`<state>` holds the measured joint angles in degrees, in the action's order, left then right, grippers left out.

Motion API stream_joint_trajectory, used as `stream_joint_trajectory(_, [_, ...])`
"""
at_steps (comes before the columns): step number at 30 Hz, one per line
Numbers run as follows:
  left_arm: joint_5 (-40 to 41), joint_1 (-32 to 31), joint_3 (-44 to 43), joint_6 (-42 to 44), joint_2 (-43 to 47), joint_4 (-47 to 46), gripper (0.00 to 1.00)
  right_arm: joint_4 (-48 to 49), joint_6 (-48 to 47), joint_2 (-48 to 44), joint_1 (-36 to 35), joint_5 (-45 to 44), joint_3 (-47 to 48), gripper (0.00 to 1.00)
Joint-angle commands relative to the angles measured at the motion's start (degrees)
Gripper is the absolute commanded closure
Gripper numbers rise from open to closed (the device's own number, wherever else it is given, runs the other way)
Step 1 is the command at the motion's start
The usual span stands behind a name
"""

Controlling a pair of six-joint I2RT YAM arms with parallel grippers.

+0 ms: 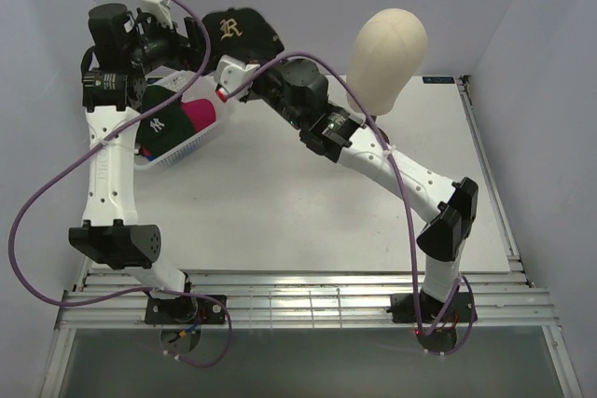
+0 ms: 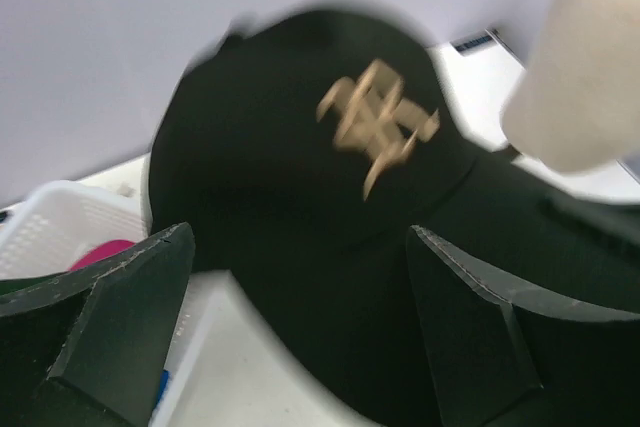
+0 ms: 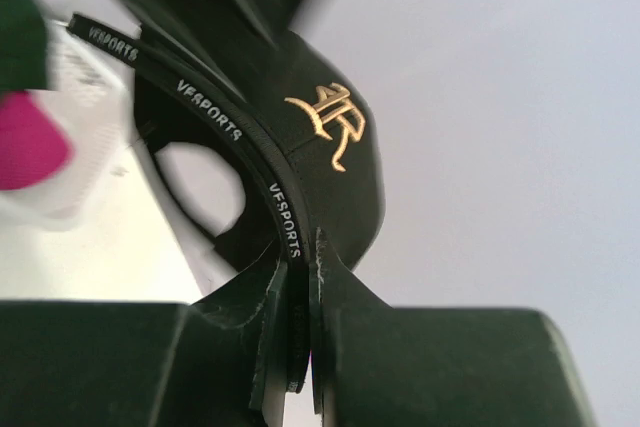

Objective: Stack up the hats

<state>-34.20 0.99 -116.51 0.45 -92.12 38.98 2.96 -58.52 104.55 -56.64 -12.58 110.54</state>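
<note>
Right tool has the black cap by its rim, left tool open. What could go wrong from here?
1. The right tool pinches only a thin edge of the black cap; it may slip or twist when moved.
2. The open left tool sits close to the cap, so the fabric might snag on it.
3. The mannequin head stands close by; a wide swing may bump it.

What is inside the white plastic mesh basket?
A dark green fabric cap with a white NY logo and a plain magenta cap lie in the basket. Something blue shows beneath them, and the left arm hides the basket's far part.
</note>
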Motion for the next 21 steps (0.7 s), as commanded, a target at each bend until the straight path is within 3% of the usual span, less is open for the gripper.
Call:
stream_joint_trajectory(1, [11.7,0.5,-4.9,3.3,3.5,5.9,0.02,9.2,3.4,1.0,6.4,-6.2,9.7,0.92])
stream_joint_trajectory(5, [17.5,0.4,-8.0,5.7,3.9,7.4,0.02,15.0,0.3,2.8,9.4,-10.5,13.5,0.92])
stream_joint_trajectory(12, [18.0,0.5,-9.8,8.3,3.7,9.0,0.02,29.7,-19.4,-1.1,10.0,-27.6,11.2,0.92])
stream_joint_trajectory(16, [16.0,0.5,-9.5,7.5,3.5,9.0,0.02,35.4,-35.7,-4.4,10.1,-37.2,5.4,0.92])
stream_joint_trajectory(21, [14.0,0.4,-8.9,6.9,4.0,9.0,0.02,38.9,-43.8,-7.4,11.5,-46.6,-8.0,0.92])
